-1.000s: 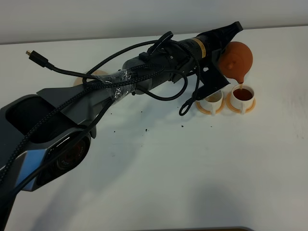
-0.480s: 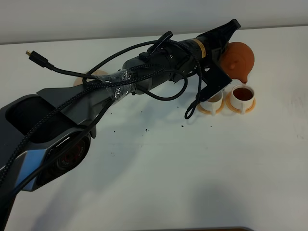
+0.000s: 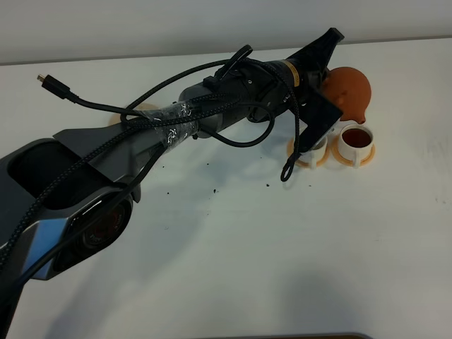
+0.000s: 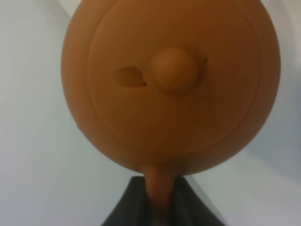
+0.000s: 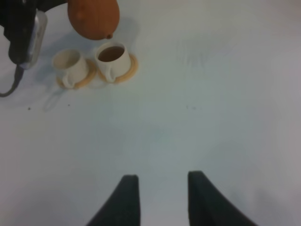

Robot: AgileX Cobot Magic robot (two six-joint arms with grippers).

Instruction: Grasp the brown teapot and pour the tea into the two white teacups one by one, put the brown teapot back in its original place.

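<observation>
Round orange-brown clay teapot (image 3: 351,88) held in the air over two small white teacups (image 5: 113,59) on two orange saucers (image 5: 130,69), handle clamped by left gripper (image 4: 160,200), one cup holding dark tea (image 5: 111,52), other cup (image 5: 69,63) pale inside, right gripper (image 5: 162,197) jaws apart, holding nothing.

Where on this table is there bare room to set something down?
The widest bare stretch of table lies in front of the two white teacups, toward the near edge; another lies right of the tea-filled one. It is crowded at the back, where the left gripper holds the brown teapot close above the cups.
</observation>
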